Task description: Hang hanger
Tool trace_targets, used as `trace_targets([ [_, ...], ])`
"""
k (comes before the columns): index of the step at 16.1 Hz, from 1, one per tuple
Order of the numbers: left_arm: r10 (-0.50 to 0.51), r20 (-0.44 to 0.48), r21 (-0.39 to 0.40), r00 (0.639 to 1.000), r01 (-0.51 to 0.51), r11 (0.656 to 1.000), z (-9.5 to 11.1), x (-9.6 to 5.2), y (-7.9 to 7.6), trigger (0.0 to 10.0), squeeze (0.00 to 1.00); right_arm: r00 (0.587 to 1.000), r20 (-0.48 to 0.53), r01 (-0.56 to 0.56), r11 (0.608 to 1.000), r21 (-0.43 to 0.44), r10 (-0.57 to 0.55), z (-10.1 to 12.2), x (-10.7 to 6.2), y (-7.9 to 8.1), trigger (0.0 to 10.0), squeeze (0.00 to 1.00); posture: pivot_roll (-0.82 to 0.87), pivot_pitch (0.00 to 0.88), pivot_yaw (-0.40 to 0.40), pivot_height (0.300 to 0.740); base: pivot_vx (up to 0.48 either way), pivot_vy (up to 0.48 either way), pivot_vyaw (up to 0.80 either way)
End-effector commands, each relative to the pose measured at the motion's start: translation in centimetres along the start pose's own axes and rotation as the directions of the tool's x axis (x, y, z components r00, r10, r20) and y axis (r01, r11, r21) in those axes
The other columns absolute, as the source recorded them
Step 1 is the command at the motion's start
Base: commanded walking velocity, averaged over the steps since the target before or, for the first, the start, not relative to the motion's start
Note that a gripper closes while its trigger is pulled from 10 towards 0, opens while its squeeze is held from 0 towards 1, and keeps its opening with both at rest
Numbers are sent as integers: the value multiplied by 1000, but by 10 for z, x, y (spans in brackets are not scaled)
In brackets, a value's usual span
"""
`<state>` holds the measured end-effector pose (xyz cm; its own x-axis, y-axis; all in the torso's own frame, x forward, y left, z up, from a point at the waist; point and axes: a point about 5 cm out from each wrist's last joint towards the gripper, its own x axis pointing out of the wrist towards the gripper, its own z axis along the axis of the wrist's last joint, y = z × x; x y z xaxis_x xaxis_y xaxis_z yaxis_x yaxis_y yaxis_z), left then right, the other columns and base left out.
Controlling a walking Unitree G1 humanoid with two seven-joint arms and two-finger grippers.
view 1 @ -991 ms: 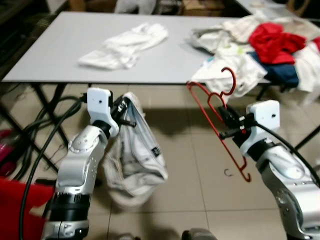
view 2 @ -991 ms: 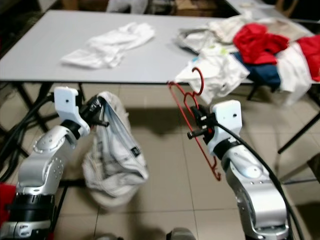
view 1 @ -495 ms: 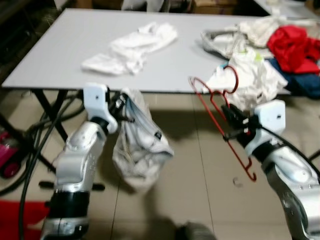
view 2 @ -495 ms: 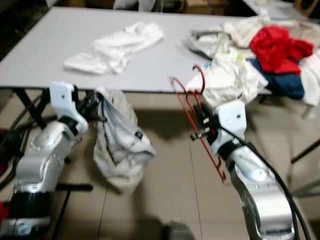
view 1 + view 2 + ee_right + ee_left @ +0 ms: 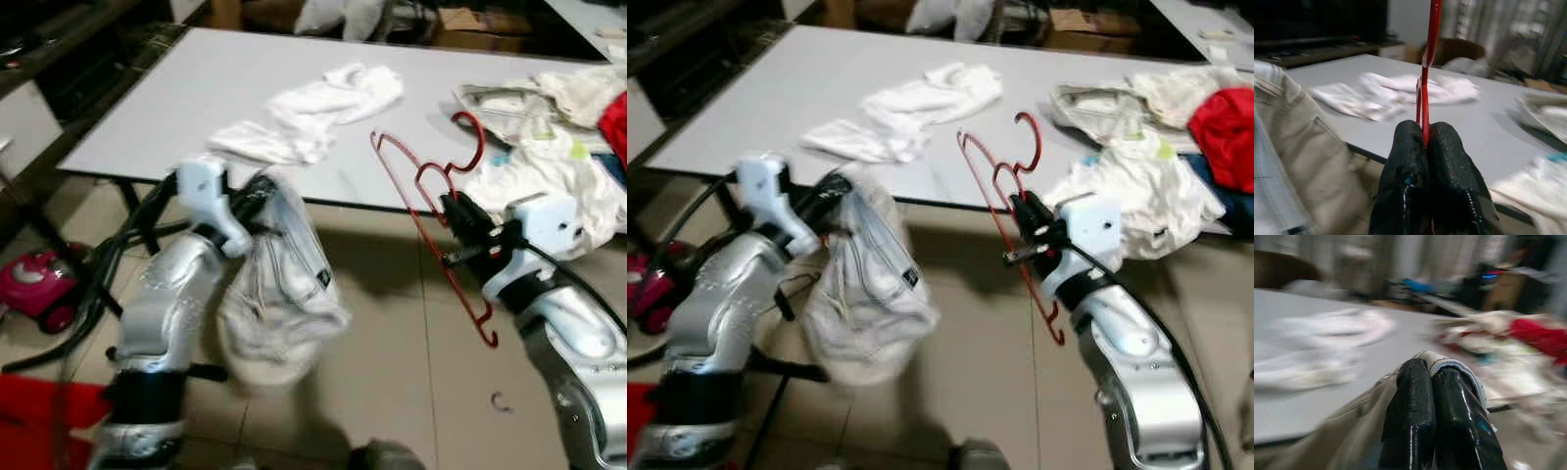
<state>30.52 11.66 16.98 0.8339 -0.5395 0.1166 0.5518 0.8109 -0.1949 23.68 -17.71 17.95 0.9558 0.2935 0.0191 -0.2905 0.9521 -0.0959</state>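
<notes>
Grey table [image 5: 176,108] beyond right pincer [image 5: 453,217]-clamped red hanger [image 5: 431,235]

Hanger [image 5: 431,211] right of garment [image 5: 279,294]

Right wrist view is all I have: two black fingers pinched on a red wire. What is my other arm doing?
Observer: The left pincer is shut on a beige garment, which hangs below it, off the floor.
Operator: And how does the hanger sit in the right pincer?
Observer: The right pincer grips the red hanger partway along one arm; its hook points up over the table edge and its other end hangs toward the floor.
Operator: Anything on the table beyond the white cloth I see?
Observer: Yes, to the right on the grey table lies a pile of clothes, with a red piece among them.
</notes>
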Motion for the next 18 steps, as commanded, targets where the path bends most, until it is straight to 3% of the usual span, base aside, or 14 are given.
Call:
trace_targets([
  [1,-99,99,38,990,96,995,27,7,-13,10000,0,999,34,6,1000,-5,-6,6,-1,-1,10000,0,-158,0,9,740,334,0,0],
  [5,-157,131,34,979,153,988,40,21,-15,10000,0,999,12,40,999,16,-40,4,-4,-4,10000,0,-181,0,29,740,334,0,-200],
  [7,-141,142,22,980,139,990,41,22,-14,10000,0,999,17,48,999,3,-48,4,-5,-6,10000,0,-181,0,29,740,334,0,-800],
  [11,-140,183,4,973,142,990,51,26,-12,10000,0,998,43,40,999,0,-40,8,-6,-5,10000,0,-183,0,26,740,335,0,0],
  [15,-86,170,6,982,86,996,46,22,-4,10000,0,999,45,9,1000,3,-9,9,-5,-2,10000,0,-182,0,23,740,335,0,0],
  [16,-65,164,4,984,65,998,44,21,-1,10000,0,999,40,-5,1000,-3,5,9,-4,-1,10000,0,-180,0,17,740,334,0,0],
  [18,-21,155,4,988,20,1000,41,16,5,10000,0,1000,11,-15,995,-96,16,8,-4,-2,10000,0,-168,0,-8,740,334,0,400],
])
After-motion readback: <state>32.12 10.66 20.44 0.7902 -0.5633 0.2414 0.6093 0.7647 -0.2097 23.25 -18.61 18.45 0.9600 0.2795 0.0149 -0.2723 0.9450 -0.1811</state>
